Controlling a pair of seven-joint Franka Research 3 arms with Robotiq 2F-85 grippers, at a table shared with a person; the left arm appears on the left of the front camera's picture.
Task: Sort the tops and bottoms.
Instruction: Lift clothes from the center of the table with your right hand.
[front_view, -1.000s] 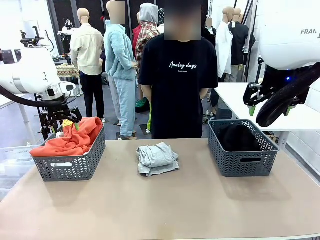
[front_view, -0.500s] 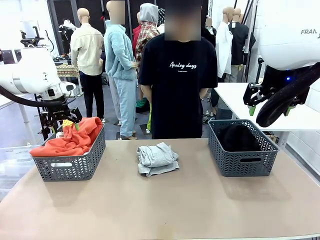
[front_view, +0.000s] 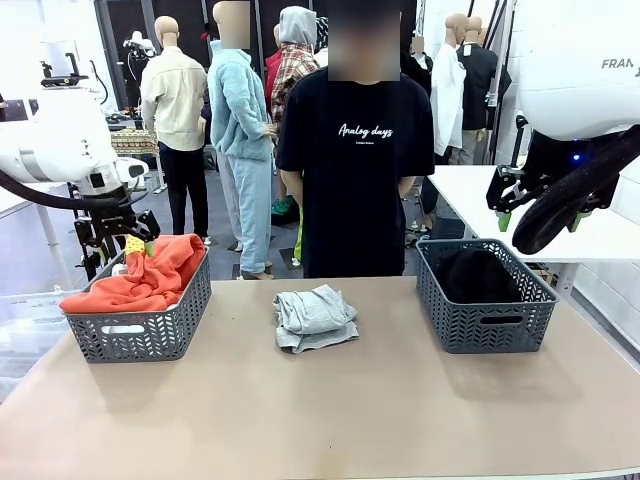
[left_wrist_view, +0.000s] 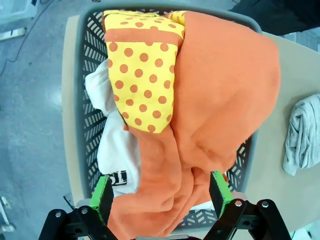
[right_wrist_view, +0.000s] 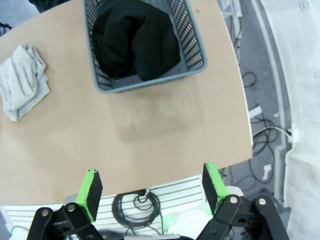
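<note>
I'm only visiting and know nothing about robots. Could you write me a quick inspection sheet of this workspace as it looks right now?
Surface: tan table, flat, no spills seen.
Job's things: orange garment heaped over a white printed tee in the left basket; light grey garment folded at the table's middle; black clothes in the right basket.
Clutter: nothing seen.
Grippers: left gripper open above the left basket, holding nothing; right gripper open, raised high at the table's right side, empty.
Cables: coiled cable beneath the right gripper; loose cables on the floor.
Surroundings: a person in a black T-shirt stands at the far side; white table behind, to the right.
</note>
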